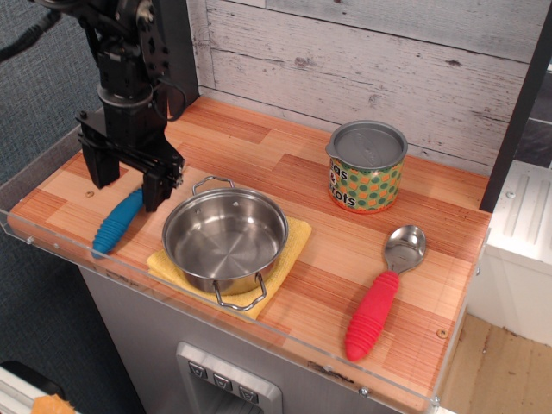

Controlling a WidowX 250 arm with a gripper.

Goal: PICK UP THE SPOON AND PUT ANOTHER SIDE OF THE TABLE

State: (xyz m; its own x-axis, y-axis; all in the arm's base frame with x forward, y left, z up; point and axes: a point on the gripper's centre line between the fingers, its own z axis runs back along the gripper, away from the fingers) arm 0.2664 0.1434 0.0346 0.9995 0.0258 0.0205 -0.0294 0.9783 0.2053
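Seemingly clear, spread hand (128, 178) above spoon (117, 222).

can (366, 177) | partial label letters: "as", "ots"

The spoon (117, 222) has a thick ribbed blue handle. It lies flat, slanted, near the left front edge of the wood-plank table (276, 164).

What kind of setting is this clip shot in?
Probably a toy kitchen mock-up in a lab: a wood-pattern table with a clear rim, a small pan on a yellow cloth, chunky-handled utensils, and a plank-print backdrop.
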